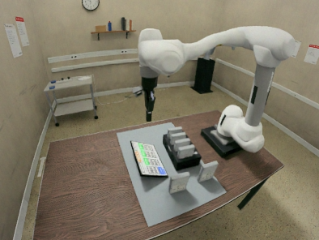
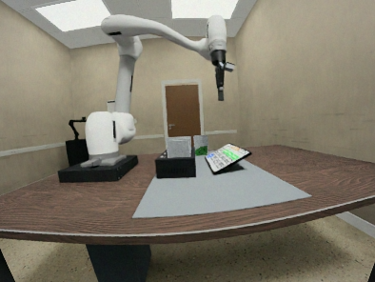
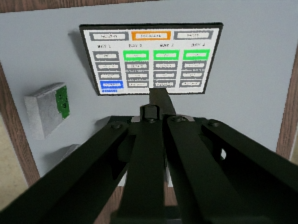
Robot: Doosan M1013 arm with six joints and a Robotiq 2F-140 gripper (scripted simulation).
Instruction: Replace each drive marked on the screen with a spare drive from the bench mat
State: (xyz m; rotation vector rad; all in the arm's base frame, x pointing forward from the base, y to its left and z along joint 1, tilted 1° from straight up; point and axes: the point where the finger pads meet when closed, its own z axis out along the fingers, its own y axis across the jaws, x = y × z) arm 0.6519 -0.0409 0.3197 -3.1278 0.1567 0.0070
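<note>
Four gray drives (image 1: 185, 151) (image 2: 179, 148) stand up in a row in the black dock (image 1: 187, 162) (image 2: 176, 168). The dock sits on the gray-blue mat (image 1: 162, 212) (image 2: 224, 195) (image 3: 250, 100). Seen from the top view, with twelve at the far side, the tilted screen (image 1: 149, 159) (image 2: 227, 158) (image 3: 150, 60) is at nine o'clock from the dock.

Two more drives stand on the mat, apart from each other. One spare drive (image 1: 179, 182) (image 2: 201, 145) (image 3: 47, 107) is at six o'clock from the dock, and it has a green patch on one side. The other spare drive (image 1: 207, 171) is at four o'clock.

The gripper (image 1: 149, 117) (image 2: 221, 95) (image 3: 157, 101) is clenched, with its fingers together and no drive in them. It points down, high above the table (image 1: 89, 178) (image 2: 281, 164), between ten and eleven o'clock from the dock in the top view. The white arm (image 1: 231, 38) (image 2: 157, 30) has its black base (image 1: 223, 151) (image 2: 71, 176) between two and three o'clock.

In the wrist view, the screen has an orange box at twelve o'clock and a blue box near eight o'clock. Three columns have a green box, but the first does not. The small words are too blurry to read.
</note>
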